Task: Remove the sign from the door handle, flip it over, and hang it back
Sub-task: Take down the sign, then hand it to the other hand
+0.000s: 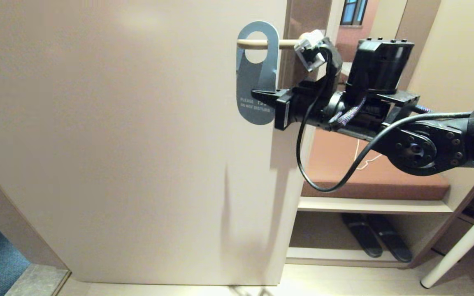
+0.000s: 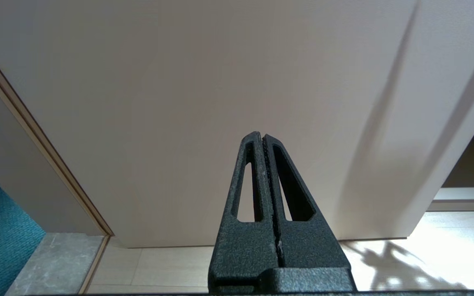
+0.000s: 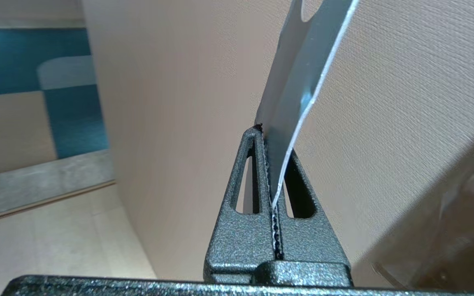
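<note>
So the left gripper (image 2: 263, 137) is just parked low in front of the door (image 1: 117, 144), jaws pressed together with nothing between them. Moving right, the sign (image 1: 256, 78) hangs on the door handle (image 1: 257, 43) with the lever through its oval hole, blue-grey "DO NOT DISTURB" side facing out. The right gripper (image 1: 261, 95) comes in from the right and has its jaws pinched on the sign's right edge.

What could go wrong, imo: it's a thin card held near 1 edge, so a pull at an angle could bend it or let it slide out of the jaws. The hole could also catch on the lever if it's dragged sideways without lifting. And the arm sits close to the door edge, so a big swing might bump it.

Count: 1 sign, 1 handle, 1 door, 2 grippers.
</note>
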Motion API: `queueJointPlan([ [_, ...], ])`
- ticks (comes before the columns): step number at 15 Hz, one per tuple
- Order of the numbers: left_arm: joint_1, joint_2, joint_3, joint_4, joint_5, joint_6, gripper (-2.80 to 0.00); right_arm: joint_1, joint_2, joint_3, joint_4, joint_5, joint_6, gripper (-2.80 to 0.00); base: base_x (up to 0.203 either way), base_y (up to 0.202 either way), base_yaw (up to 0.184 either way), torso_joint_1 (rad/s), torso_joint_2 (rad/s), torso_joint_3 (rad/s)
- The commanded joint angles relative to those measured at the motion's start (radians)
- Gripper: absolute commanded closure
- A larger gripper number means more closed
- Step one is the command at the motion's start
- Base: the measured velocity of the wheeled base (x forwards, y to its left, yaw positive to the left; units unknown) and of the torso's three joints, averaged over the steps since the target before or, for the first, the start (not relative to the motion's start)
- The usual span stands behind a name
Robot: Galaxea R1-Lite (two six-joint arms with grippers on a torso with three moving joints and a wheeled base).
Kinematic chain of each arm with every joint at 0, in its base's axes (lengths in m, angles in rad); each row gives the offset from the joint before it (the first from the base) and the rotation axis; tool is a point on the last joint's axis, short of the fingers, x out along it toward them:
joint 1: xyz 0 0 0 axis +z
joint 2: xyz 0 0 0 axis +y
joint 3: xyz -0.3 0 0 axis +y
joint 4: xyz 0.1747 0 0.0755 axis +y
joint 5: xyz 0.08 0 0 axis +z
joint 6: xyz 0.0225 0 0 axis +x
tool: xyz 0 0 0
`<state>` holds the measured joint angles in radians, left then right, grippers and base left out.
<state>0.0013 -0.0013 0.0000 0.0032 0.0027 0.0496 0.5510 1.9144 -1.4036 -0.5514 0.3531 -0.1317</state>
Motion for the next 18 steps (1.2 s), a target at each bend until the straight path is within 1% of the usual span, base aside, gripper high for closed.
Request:
queueJointPlan([
  [1,0.002,0.001,0.0,0.0,0.0,0.001,0.0,0.018,0.03,-0.025,-0.004,-0.006,-0.004,0.0,0.0,0.0,0.0,0.0,0.0,0.0],
  [5,0.002,0.001,0.0,0.0,0.0,0.001,0.0,0.051,0.087,-0.14,-0.004,-0.012,-0.004,0.0,0.0,0.0,0.0,0.0,0.0,0.0],
  [10,0.0,0.001,0.0,0.0,0.0,0.001,0.0,0.119,0.077,-0.115,-0.004,-0.017,0.001,0.0,0.0,0.0,0.0,0.0,0.0,0.0],
  [14,0.002,0.001,0.0,0.0,0.0,0.001,0.0,0.163,0.025,-0.027,-0.002,-0.008,0.008,0.0,0.0,0.0,0.0,0.0,0.0,0.0],
  [18,0.002,0.001,0.0,0.0,0.0,0.001,0.0,0.171,-0.042,0.11,-0.002,0.053,0.011,0.0,0.0,0.0,0.0,0.0,0.0,0.0],
])
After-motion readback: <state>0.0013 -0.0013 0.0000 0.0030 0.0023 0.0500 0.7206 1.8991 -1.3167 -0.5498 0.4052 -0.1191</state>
